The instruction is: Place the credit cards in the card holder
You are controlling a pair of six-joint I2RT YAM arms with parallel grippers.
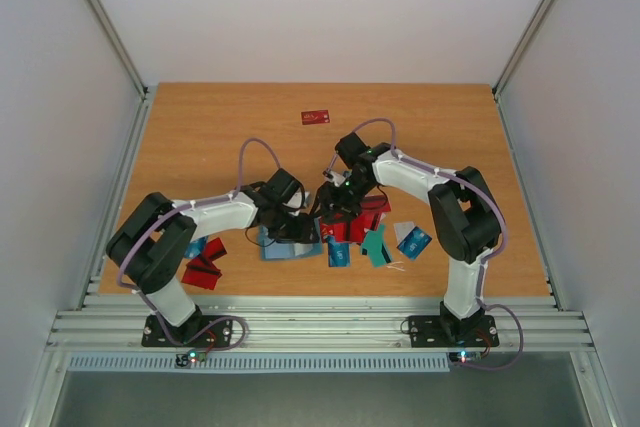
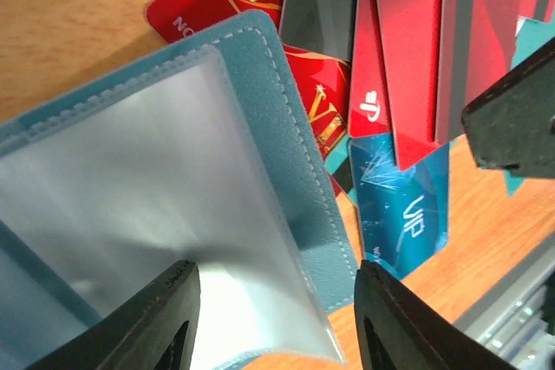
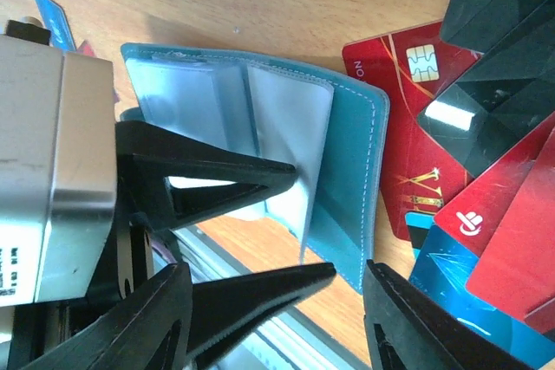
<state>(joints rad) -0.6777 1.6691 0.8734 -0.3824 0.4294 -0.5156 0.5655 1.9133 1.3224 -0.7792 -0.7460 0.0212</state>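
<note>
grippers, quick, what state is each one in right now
Left gripper: open, jaws either side of a clear pocket of the card holder.
Right gripper: open, holding nothing.

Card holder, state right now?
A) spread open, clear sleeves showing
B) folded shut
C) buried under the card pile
A: both wrist views show the card holder spread open, with its clear sleeves exposed and no cards lying over them.
</note>
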